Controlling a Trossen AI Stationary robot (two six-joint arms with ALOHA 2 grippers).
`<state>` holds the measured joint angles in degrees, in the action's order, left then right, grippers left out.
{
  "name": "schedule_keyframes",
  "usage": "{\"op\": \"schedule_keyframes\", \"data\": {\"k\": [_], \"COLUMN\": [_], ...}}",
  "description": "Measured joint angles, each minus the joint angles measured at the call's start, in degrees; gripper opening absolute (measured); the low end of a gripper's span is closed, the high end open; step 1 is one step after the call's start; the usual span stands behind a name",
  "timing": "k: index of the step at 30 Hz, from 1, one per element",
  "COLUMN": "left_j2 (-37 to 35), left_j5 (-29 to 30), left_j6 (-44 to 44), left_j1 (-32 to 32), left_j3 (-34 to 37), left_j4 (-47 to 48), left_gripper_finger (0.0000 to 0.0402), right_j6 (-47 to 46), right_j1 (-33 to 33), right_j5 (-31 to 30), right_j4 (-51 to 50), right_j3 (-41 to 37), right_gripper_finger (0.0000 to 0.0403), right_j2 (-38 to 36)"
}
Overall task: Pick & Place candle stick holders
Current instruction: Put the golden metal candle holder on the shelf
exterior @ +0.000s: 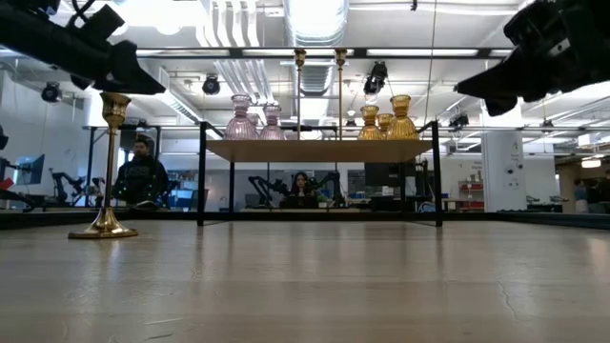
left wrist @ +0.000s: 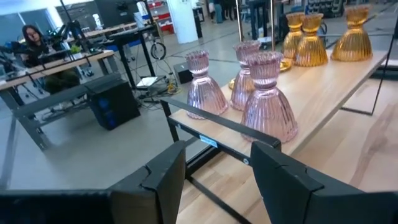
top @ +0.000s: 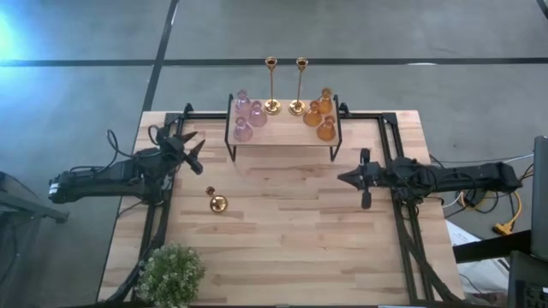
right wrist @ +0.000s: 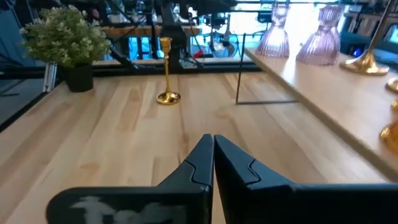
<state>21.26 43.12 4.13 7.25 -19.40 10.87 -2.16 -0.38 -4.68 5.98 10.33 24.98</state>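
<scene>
Left tool: my left tool (top: 190, 147) hangs over the left side of the table (top: 282, 231), fingers parted and empty, facing the near end of the raised shelf (left wrist: 323, 87).
Thing nearest left tool: the lone gold candle stick holder (top: 216, 203) stands upright on the table, near the tool but apart from it, toward the front edge.
Right tool: my right tool (top: 351, 178) sits over the right side of the table, fingers pressed together on nothing, well apart from that lone gold piece (right wrist: 166, 71), which I see across the table.
Gold count: I count three, two on the back of the shelf (top: 271, 85) (top: 300, 85) and one on the table.
Pink count: three pink glass holders (top: 247, 115) clustered at the shelf's left end, all upright.
Amber count: three amber glass holders (top: 321, 114) clustered at the shelf's right end, upright.
Plant: one green plant (top: 171, 274) at the table's front left corner.
Room: two people seated behind the table in the low view.
</scene>
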Motion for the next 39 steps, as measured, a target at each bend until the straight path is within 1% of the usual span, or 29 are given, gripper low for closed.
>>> {"op": "schedule_keyframes", "data": {"k": [3, 7, 11, 15, 24, 26, 28, 30, 32, 33, 34, 36, 37, 39], "left_j2": [0.00, 0.00, 0.00, -0.02, -0.19, -0.37, -0.73, -0.90, -0.90, -0.90, -0.87, -0.27, 0.46, 2.47], "left_j5": [0.01, -0.25, -0.38, -0.40, -0.27, 1.18, 1.83, 1.77, 1.04, -0.26, -3.13, -10.50, -13.65, -17.67], "left_j6": [-1.65, -8.23, -9.07, -11.66, -13.24, -11.59, -12.17, -13.90, -12.96, -11.24, -9.19, -6.16, -6.69, -12.05], "left_j1": [0.00, -0.01, -0.02, 0.00, 0.00, -0.02, -0.02, -0.02, -0.02, -0.02, 0.00, 0.00, -0.05, -0.02], "left_j3": [0.00, 0.00, 0.00, -0.34, -5.63, -7.04, -8.14, -9.19, -10.55, -11.49, -12.97, -16.74, -18.78, -22.65], "left_j4": [-0.36, -0.71, -1.26, -4.22, -4.47, -4.39, -4.19, -3.67, -1.13, 1.31, 4.82, 13.28, 17.74, 26.64], "left_gripper_finger": [0.0186, 0.0186, 0.0185, 0.0186, 0.0184, 0.0184, 0.0184, 0.0184, 0.0184, 0.0184, 0.0184, 0.0184, 0.0184, 0.0184], "right_j6": [-0.65, -0.41, -0.52, -0.19, 0.23, 0.23, 0.23, 0.23, 0.23, 0.23, 0.23, 0.23, 0.23, 0.23], "right_j1": [0.00, 0.00, 0.00, 0.00, 0.00, 0.00, 0.00, 0.00, 0.00, 0.00, 0.00, 0.00, 0.00, 0.00], "right_j5": [0.04, 0.02, 0.04, 0.04, 0.06, 0.06, 0.08, 0.12, 0.17, 0.17, 0.14, 0.15, 0.14, 0.14], "right_j4": [-0.04, 0.04, 0.00, -0.16, -0.15, -0.15, -0.15, -0.15, -0.15, -0.15, -0.15, -0.15, -0.15, -0.15], "right_j3": [-1.62, -3.11, -3.89, -4.25, -4.29, -4.29, -4.29, -4.29, -4.29, -4.29, -4.29, -4.29, -4.29, -4.29], "right_gripper_finger": [0.0008, 0.0008, 0.0008, 0.0008, 0.0009, 0.0009, 0.0009, 0.0009, 0.0009, 0.0009, 0.0009, 0.0009, 0.0009, 0.0009], "right_j2": [-1.87, -2.88, -2.78, -2.76, -2.76, -2.76, -2.76, -2.76, -2.76, -2.76, -2.76, -2.76, -2.76, -2.76]}}
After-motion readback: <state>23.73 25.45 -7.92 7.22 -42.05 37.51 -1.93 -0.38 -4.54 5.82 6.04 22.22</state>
